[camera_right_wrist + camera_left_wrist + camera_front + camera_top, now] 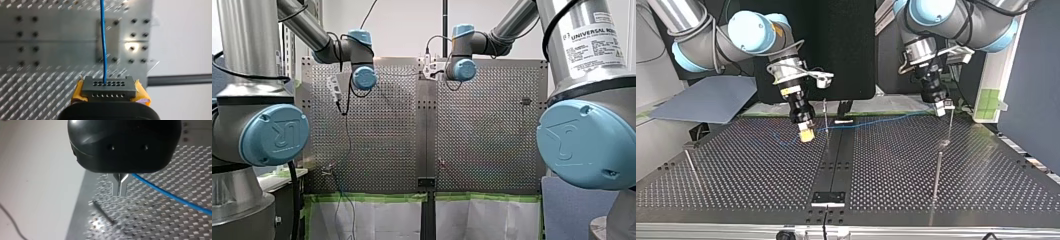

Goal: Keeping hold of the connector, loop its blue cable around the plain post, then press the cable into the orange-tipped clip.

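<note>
**Item 1: my right arm.** It comes in at the top view's left with its wrist turned straight down. My right arm's gripper (806,134) hangs just above the perforated table (746,165), near the centre seam. Its yellow pads (141,96) are clamped on the two sides of the connector (108,87), a dark grey block with two rows of small holes.

**Item 2: blue cable (103,45).** It leaves one hole in the connector's upper row and runs straight ahead of the gripper. In the top view it crosses the seam low over the plate, toward the other arm.

**Item 3: my left arm.** It comes in at the top view's right, also wrist-down, close to the table's far edge. My left arm's gripper (120,188) has its metal fingers (116,185) drawn together. The cable emerges just beside them, and I cannot tell whether it is pinched there. A thin post (103,212) stands ahead of the fingers.

**Item 4: markings.** The label (593,37) on my right arm reads "UNIVERSAL", with the rest cut off. A joint cap (276,134) bears the UR logo.

**Item 5: edges and room.** Both grippers sit toward the far edge in the top view. Broad plate lies nearer the camera, with a taller post (938,172) standing in it. Green tape (372,197) lines one table edge.
</note>
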{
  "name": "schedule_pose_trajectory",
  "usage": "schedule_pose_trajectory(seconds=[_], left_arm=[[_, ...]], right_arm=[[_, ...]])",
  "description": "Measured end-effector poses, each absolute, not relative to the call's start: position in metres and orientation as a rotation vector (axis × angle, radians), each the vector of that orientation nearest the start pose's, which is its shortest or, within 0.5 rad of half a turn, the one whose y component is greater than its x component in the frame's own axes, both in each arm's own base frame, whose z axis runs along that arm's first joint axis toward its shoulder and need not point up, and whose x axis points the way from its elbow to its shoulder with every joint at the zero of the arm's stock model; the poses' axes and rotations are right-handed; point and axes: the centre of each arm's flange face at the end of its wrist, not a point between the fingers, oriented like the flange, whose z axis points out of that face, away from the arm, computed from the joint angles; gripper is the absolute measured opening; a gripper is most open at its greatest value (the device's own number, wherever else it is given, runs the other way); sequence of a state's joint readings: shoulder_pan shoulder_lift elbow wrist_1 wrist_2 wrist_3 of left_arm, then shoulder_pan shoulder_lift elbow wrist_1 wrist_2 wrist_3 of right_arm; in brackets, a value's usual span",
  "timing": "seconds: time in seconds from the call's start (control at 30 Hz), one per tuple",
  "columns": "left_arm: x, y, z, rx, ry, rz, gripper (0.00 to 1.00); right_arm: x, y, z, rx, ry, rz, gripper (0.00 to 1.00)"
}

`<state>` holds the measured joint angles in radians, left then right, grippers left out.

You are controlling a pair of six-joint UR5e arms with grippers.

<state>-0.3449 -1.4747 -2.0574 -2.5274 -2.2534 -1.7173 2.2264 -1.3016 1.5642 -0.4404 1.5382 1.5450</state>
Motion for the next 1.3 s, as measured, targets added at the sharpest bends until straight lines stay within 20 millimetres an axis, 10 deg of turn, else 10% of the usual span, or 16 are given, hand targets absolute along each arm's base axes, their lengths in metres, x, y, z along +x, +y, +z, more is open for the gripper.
schedule_pose_trajectory(seconds=[0.43, 0.9, 1.3], left_arm=[[0.403, -0.17, 0.431, -0.468, 1.247, -0.001, 0.05], [0.459, -0.158, 0.453, -0.43, 1.251, -0.019, 0.05], [0.501, -0.126, 0.485, -0.446, 1.183, -0.035, 0.05]], right_arm=[[0.515, -0.411, 0.406, 1.572, -0.58, 1.886, 0.0], [0.53, -0.432, 0.45, 1.49, -0.553, 1.95, 0.0], [0.542, -0.443, 0.433, 1.519, -0.559, 1.94, 0.0]])
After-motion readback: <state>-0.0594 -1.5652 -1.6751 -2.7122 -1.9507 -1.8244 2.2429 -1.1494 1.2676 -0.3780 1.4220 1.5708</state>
